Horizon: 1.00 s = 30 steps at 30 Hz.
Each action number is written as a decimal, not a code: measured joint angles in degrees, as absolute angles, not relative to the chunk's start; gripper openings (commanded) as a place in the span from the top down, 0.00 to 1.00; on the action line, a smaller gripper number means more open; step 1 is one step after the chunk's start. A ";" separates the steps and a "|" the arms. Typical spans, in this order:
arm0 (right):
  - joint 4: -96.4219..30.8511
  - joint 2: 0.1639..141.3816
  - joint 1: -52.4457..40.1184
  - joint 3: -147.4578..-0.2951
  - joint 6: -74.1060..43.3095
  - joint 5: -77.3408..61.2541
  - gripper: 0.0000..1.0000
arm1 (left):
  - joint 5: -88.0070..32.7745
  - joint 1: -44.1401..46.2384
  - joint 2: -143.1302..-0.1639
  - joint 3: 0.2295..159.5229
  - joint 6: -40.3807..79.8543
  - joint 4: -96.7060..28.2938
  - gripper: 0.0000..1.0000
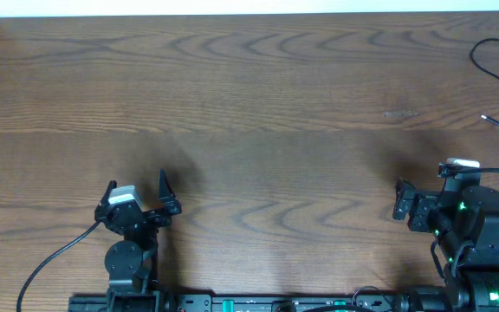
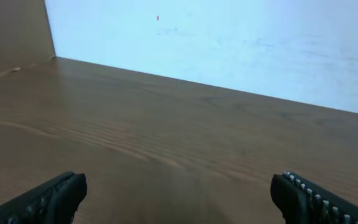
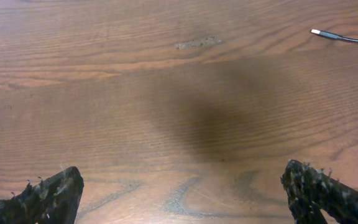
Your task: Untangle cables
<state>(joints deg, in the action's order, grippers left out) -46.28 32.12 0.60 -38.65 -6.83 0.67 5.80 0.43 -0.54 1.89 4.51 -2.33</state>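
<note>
A thin black cable loops on the table at the far right edge (image 1: 492,62), partly cut off by the frame. Another thin black cord with a small plug end (image 1: 487,118) lies just below it; the right wrist view shows that plug and cord at the top right (image 3: 331,35). My right gripper (image 1: 424,189) (image 3: 182,194) is open over bare wood, well short of the plug, with nothing between its fingers. My left gripper (image 1: 137,187) (image 2: 179,200) stands open at the near left, far from the cables, with only bare table between its fingers.
The brown wooden table (image 1: 249,95) stretches between both arms. A faint smudge (image 1: 398,113) marks the wood ahead of the right gripper. A pale wall (image 2: 229,43) rises behind the far edge. A thicker black arm cable (image 1: 55,258) trails at the near left.
</note>
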 measured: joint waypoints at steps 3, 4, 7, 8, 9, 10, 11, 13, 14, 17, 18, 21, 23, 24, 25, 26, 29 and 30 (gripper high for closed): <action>-46.30 32.12 0.60 -38.65 -6.83 0.67 0.01 | 5.43 0.43 -0.54 1.89 4.51 -2.33 0.00; -46.30 32.12 0.60 -38.65 -6.83 0.67 0.01 | 5.34 0.38 -0.54 1.89 4.51 -2.35 0.00; -46.30 32.12 0.60 -38.65 -6.83 0.64 0.01 | 4.36 -0.21 -0.54 1.89 4.51 -2.39 0.00; -46.30 32.12 0.60 -38.65 -6.83 0.67 0.01 | 3.81 -0.38 -0.54 1.89 4.51 -2.42 0.00; -46.30 32.12 0.60 -38.65 -6.83 0.67 0.01 | 3.20 -0.56 -0.54 1.89 4.49 -2.48 0.00; -46.30 32.12 0.60 -38.65 -6.83 0.64 0.01 | 2.31 -0.67 -0.54 1.89 4.47 -2.55 0.00; -46.30 32.12 0.60 -38.65 -6.83 0.67 0.01 | 1.58 -0.71 -0.54 1.89 4.47 -2.59 0.00; -46.30 32.12 0.60 -38.65 -6.81 0.67 0.01 | 0.64 -0.71 -0.54 1.89 4.23 -2.66 0.00; -46.30 32.12 0.60 -38.65 -6.83 0.67 0.01 | 0.19 -0.71 -0.54 1.89 3.99 -2.70 0.00; -46.30 32.12 0.60 -38.65 -6.83 0.67 0.01 | -0.40 -0.71 -0.54 1.89 2.39 -2.74 0.00; -46.30 32.12 0.60 -38.65 -6.83 0.67 0.01 | -0.64 -0.71 -0.54 1.89 1.78 -2.76 0.00; -46.30 32.12 0.60 -38.65 -6.83 0.67 0.01 | -1.10 -0.71 -0.54 1.87 0.36 -2.76 0.00; -46.30 32.12 0.60 -38.65 -6.83 0.67 0.01 | -1.19 -0.71 -0.54 1.85 -1.04 -2.76 0.00; -46.30 32.12 0.60 -38.65 -6.83 0.67 0.01 | -1.17 -0.71 -0.54 1.85 -1.72 -2.76 0.00; -46.30 32.12 0.60 -38.65 -6.83 0.67 0.01 | -1.19 -0.71 -0.54 1.85 -2.33 -2.76 0.00; -46.30 32.12 0.60 -38.65 -6.83 0.67 0.01 | -1.19 -0.71 -0.54 1.85 -2.90 -2.76 0.00; -46.30 32.12 0.60 -38.65 -6.83 0.64 0.01 | -1.19 -0.71 -0.54 1.85 -3.53 -2.79 0.00; -46.30 32.12 0.60 -38.65 -6.83 0.67 0.01 | -1.19 -0.71 -0.54 1.85 -3.70 -2.76 0.00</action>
<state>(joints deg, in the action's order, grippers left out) -46.30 32.12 0.60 -38.65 -6.83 0.67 -1.19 -0.71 -0.54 1.85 -3.70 -2.76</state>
